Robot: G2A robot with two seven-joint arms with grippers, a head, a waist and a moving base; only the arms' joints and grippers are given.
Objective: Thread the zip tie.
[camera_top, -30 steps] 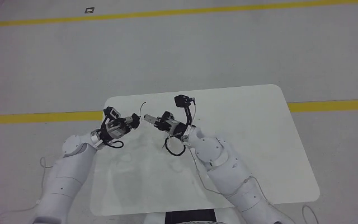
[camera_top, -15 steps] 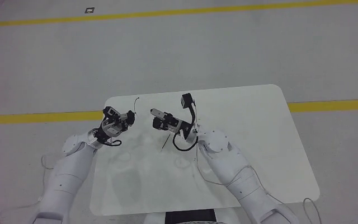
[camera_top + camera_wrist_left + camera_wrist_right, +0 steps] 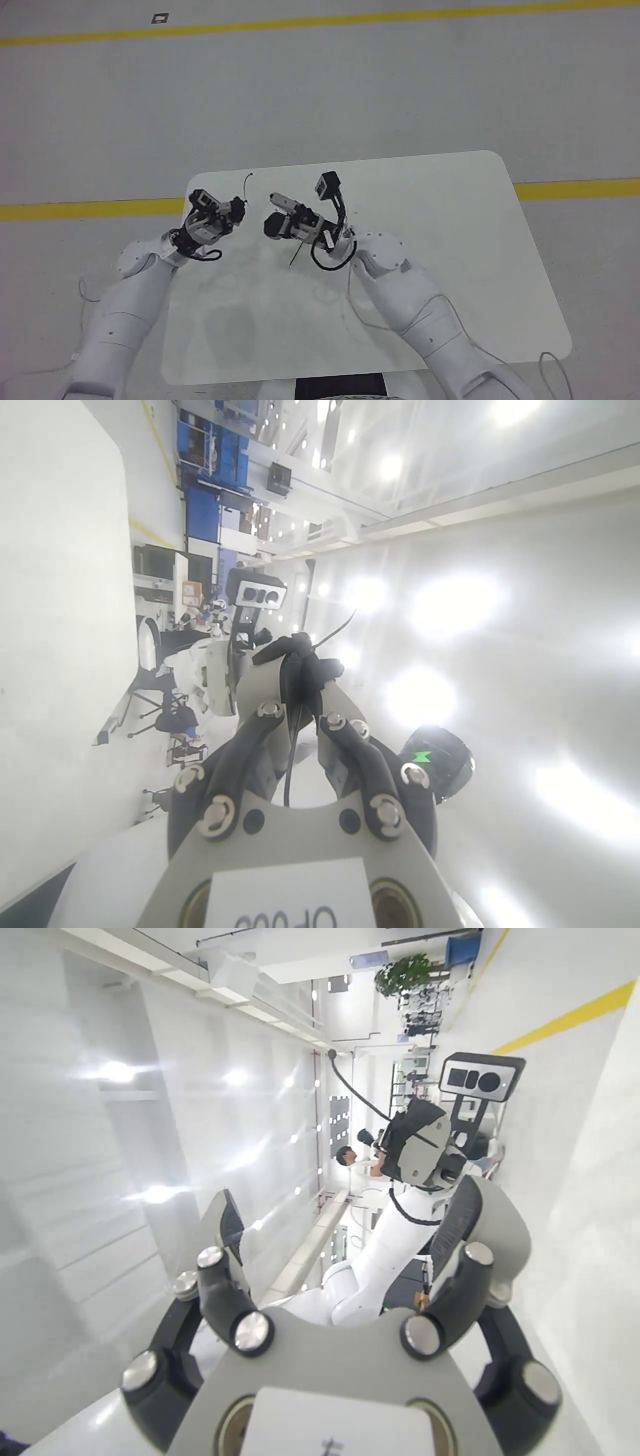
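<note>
A thin black zip tie point(image 3: 245, 181) is pinched in my left gripper point(image 3: 237, 209), which is shut on it above the table's far left part. In the left wrist view the strap point(image 3: 292, 720) runs between the fingers and its tail point(image 3: 340, 630) sticks out past the tips of the gripper point(image 3: 300, 652). My right gripper point(image 3: 268, 225) hovers just to the right of the left one, open and holding nothing. The right wrist view shows its wide-spread gripper point(image 3: 345, 1223) facing the left gripper point(image 3: 415, 1148), with the zip tie point(image 3: 357, 1095) curving away from it.
The white table point(image 3: 450, 250) has rounded corners and open room on its right half. A thin dark line point(image 3: 293, 258) lies on the surface under the right wrist. Yellow floor stripes point(image 3: 80, 210) run beyond the table.
The two grippers were almost touching a second ago and now stand apart. The right one drew back to the right, then shifted slightly nearer. The left one stayed nearly in place with the zip tie.
</note>
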